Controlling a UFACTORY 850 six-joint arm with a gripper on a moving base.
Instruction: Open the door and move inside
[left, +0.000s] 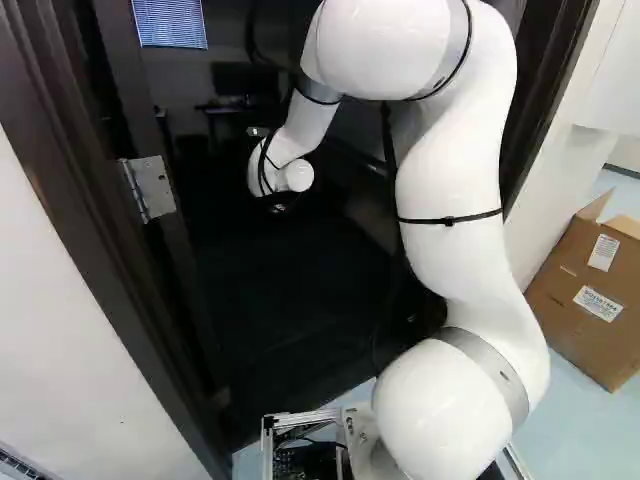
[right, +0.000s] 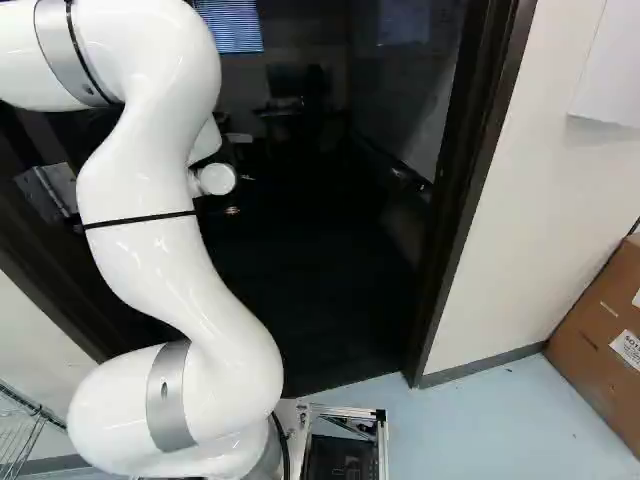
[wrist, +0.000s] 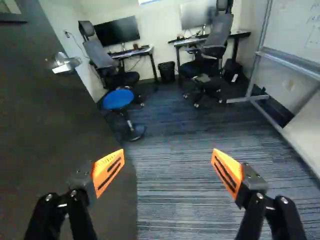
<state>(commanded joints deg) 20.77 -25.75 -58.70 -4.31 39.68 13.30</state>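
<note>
Nothing legible, box labels (left: 598, 303) included.

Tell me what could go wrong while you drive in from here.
The flat dark door might swing back at the jointed white arm: the black, orange-padded fingers stand open, away from its silver lever handle.

The arm might scrape the dark door frame rising beside the opening.

Further in, the round blue stool near the door could get bumped.

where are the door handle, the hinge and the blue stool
door handle (wrist: 68, 64): wrist view, on its silver metal
hinge (left: 155, 188): left base view, on its metal plate
blue stool (wrist: 118, 99): wrist view, on its round seat
</note>
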